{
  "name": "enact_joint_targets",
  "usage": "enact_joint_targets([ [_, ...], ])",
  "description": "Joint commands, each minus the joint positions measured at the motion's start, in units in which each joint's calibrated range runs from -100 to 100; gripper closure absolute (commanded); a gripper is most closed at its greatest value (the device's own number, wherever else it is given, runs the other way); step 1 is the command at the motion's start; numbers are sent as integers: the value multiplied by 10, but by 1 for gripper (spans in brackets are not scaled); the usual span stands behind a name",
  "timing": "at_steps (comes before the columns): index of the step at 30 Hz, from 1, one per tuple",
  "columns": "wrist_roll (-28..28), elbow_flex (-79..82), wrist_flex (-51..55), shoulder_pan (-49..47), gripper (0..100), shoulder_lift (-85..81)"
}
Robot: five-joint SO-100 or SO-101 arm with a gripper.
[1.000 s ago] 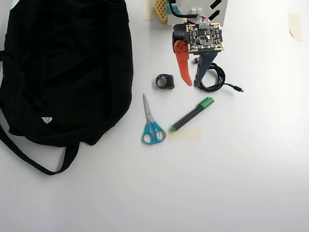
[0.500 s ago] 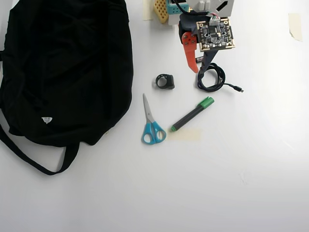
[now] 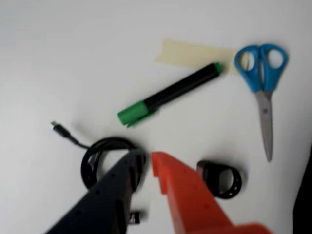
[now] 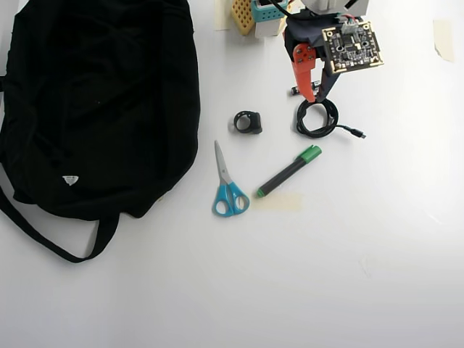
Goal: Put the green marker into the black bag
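The gripper [image 4: 316,98] hangs near the top of the overhead view, over the far rim of a coiled cable [image 4: 316,119]; its jaws are close together with only a narrow slit between the orange finger [image 3: 183,192] and the dark one, and they hold nothing, though the wrist view is soft enough that I would not swear how narrow that slit is. Just to the left of the tips in the overhead view sits a small black ring-shaped thing [image 4: 248,122], apart from the cable; it is not part of the task. The marker [image 4: 288,172] lies on the table beyond the cable, below the gripper in the overhead view and ahead of the fingertips in the wrist view [image 3: 168,93]; its long axis runs on a diagonal, green cap nearest the gripper, small green end resting at a strip of tape [image 4: 279,202]. Scissors [image 4: 228,185] lie just beside that far end, not touching. The bag [image 4: 101,109] fills the left of the overhead view, well apart from the marker. To my judgement the reach must pass down over the cable, then turn the jaws across the barrel.
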Motion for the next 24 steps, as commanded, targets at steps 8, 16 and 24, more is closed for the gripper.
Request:
enact_joint_targets([
  [8,-11,-22,10,-27,97,-5],
  [16,-33,-20,10,-36,97,22],
  [24,-37,-20,3,-38,97,69],
])
